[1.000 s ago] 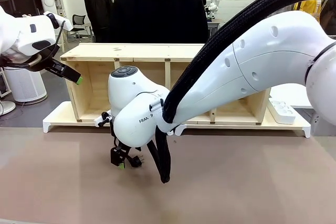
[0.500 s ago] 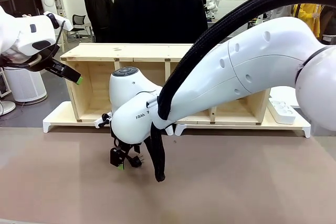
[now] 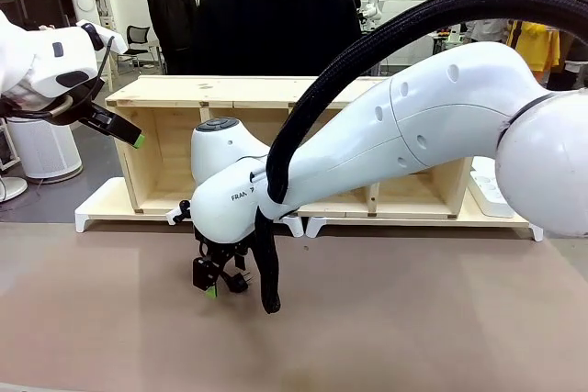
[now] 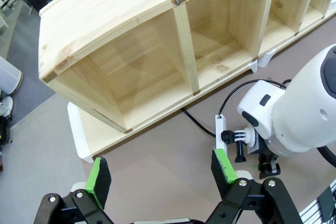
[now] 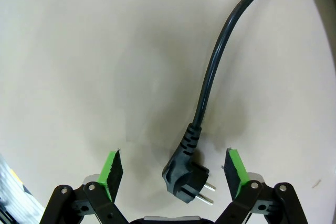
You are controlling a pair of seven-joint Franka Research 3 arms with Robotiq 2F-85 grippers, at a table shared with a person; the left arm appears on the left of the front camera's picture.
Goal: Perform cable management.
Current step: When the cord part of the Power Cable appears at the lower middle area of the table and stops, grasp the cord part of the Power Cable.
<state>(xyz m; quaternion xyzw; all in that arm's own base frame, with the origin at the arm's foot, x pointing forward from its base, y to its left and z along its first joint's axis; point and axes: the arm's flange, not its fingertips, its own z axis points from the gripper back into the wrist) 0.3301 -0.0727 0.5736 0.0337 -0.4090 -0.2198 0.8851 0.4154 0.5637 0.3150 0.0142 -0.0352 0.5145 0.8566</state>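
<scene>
Your right gripper [image 5: 173,167] is low over the brown table [image 3: 413,319], pointing down, and its jaws stand wide apart with nothing in them. In the right wrist view the cable's plug [image 5: 185,177] lies flat on the table between the two green pads [image 5: 112,169]. It touches neither pad and sits closer to the right-hand one. Its two pins point toward the lower right of that picture. From the plug, the cable [image 5: 207,85] runs up the picture in a gentle bend and leaves at the top right corner.

From the front you see the same gripper [image 3: 213,277] under the right arm's wrist, just in front of the wooden shelf [image 3: 230,91]. The plug [image 3: 241,279] shows as a small dark shape beside the fingers.

Your left gripper [image 4: 160,174] is raised well above the table near the shelf's left end. It is also spread wide and holds nothing. In its wrist view a stretch of the cable [image 4: 197,123] lies on the table, coming out from the shelf's [image 4: 131,3] front base and heading toward the right arm's wrist.

A person [image 3: 276,25] in dark clothing stands behind the shelf on the far side.
</scene>
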